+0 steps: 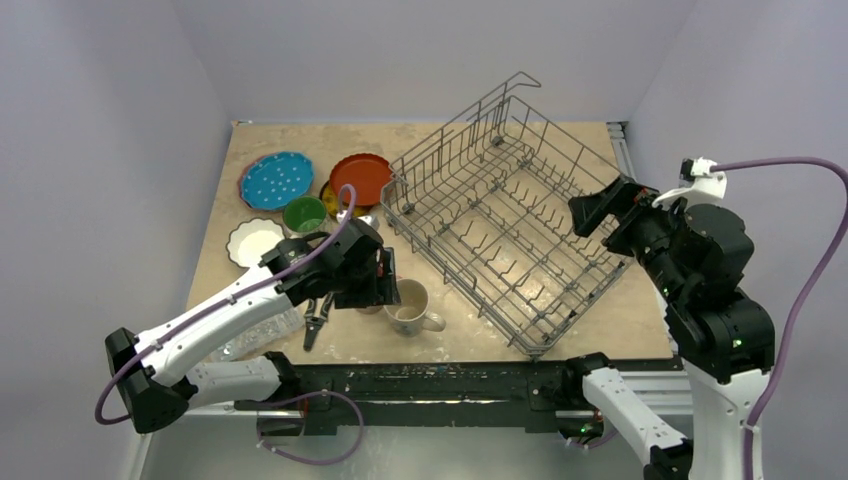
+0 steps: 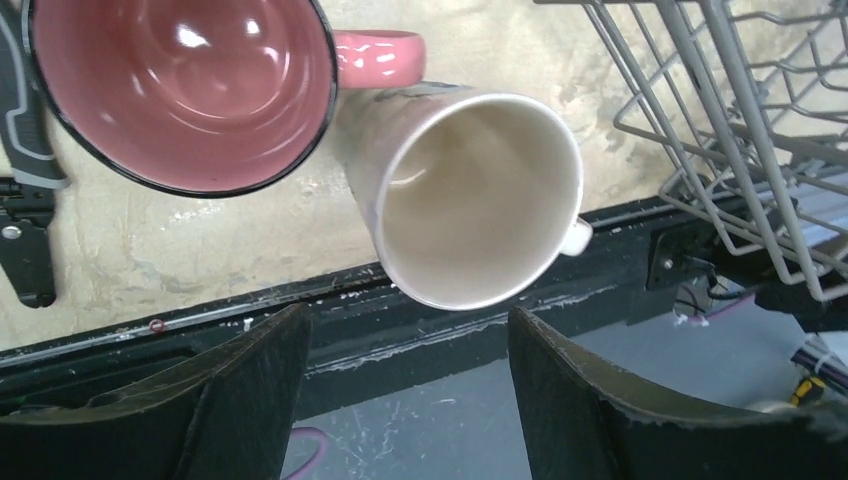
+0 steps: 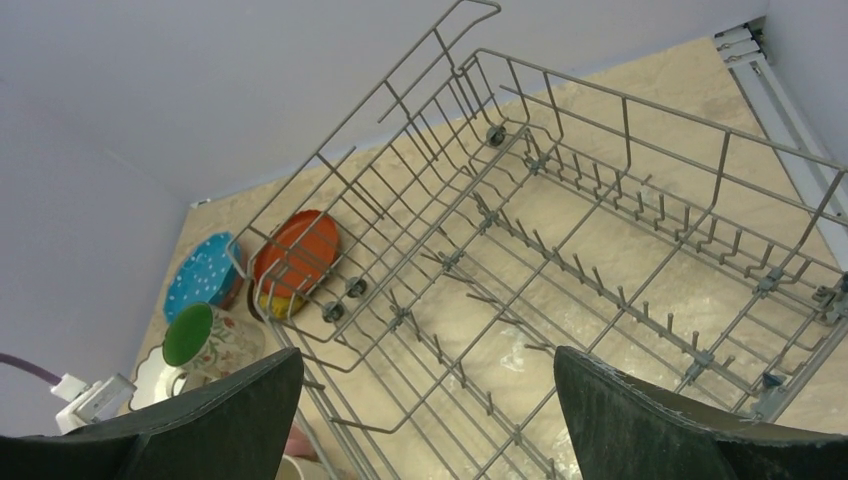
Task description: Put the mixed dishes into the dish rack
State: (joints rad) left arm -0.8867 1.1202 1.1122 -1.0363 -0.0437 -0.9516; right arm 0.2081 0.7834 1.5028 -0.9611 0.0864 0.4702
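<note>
The grey wire dish rack [image 1: 500, 220] stands at centre right with no dishes in it; it also shows in the right wrist view [image 3: 560, 230]. A cream mug [image 1: 410, 308] stands upright near the front edge. In the left wrist view it [image 2: 470, 200] sits beside a mug with a pink inside [image 2: 180, 90]. My left gripper [image 1: 388, 292] is open and empty just beside the cream mug, and its point in the left wrist view [image 2: 410, 380] lies short of the mug. My right gripper [image 1: 590, 212] hovers open and empty over the rack's right side [image 3: 430, 420].
A blue dotted plate [image 1: 276, 180], a red-orange plate [image 1: 360, 178] over a yellow one [image 1: 328, 195], a green-lined floral cup [image 1: 304, 215] and a white fluted bowl [image 1: 254, 241] lie at the back left. Black-handled pliers [image 1: 318, 318] and a clear plastic box [image 1: 255, 330] lie under my left arm.
</note>
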